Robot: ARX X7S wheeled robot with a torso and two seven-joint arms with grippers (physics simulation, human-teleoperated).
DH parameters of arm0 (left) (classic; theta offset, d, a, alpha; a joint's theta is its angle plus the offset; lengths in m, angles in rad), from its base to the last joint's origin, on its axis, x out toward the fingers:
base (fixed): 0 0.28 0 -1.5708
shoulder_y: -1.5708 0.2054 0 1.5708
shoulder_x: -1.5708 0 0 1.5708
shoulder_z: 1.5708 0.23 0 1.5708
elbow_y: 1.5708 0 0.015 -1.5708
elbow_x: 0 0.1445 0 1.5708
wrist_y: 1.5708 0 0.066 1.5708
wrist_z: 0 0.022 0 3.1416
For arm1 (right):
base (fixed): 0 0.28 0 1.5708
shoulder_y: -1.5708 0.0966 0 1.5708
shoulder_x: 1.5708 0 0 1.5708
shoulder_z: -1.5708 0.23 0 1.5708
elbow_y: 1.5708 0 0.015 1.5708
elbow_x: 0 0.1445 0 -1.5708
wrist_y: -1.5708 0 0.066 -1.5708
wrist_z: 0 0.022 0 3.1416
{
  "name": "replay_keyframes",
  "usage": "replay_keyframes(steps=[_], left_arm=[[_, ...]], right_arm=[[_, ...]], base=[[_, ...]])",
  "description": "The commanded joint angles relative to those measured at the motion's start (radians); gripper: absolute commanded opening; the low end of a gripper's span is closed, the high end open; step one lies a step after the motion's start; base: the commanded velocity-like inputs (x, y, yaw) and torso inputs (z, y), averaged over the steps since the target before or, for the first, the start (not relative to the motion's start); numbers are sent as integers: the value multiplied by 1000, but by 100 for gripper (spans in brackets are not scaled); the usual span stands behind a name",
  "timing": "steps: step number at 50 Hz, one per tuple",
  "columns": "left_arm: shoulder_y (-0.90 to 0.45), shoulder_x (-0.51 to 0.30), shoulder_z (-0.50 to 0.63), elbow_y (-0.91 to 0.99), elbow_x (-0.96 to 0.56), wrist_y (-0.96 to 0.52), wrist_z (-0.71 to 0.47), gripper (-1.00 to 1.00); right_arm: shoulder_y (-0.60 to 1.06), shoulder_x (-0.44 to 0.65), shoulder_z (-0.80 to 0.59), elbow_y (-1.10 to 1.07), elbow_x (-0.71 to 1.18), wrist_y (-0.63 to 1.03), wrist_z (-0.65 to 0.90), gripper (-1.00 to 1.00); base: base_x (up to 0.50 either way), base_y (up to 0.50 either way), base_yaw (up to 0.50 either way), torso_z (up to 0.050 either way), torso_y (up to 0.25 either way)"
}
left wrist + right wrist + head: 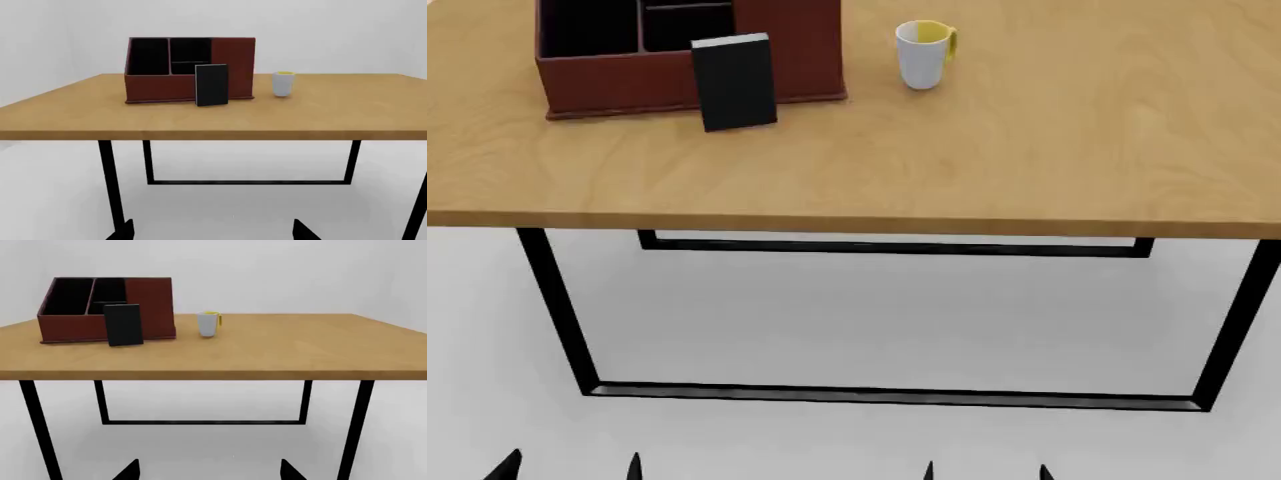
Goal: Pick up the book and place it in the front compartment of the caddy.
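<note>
The black book [735, 83] [212, 85] [123, 325] stands upright on the wooden table [961, 160], just in front of the red-brown caddy [607, 85] [160, 87] [67, 327]. The caddy's black sections show from above. Both grippers hang low in front of the table, far from the book. My left gripper [567, 468] [212, 232] is open with nothing between its tips. My right gripper [985, 470] [208, 471] is open and empty too. Only the fingertips show in every view.
A white mug with a yellow inside [922, 55] [283, 83] [208, 323] stands on the table to the right of the caddy. Black metal table legs [554, 300] and floor bars [894, 396] lie between the grippers and the tabletop.
</note>
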Motion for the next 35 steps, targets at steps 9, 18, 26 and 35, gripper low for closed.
replay_keyframes(steps=[9,18,26,35], left_arm=[[-2,-43,49,-1,-41,0,-54,100],[-34,-67,57,53,-71,-66,-69,100],[-134,-96,48,189,-112,-199,-68,100],[-201,-135,30,529,-155,-463,-108,100]], right_arm=[[-1,41,-50,-1,42,-2,42,100],[9,72,-55,-50,64,40,60,100],[109,111,-66,-151,50,171,74,100],[184,134,-61,-465,35,432,117,100]], base=[[0,0,0,0,0],[0,0,0,0,0],[0,0,0,0,0],[0,0,0,0,0]])
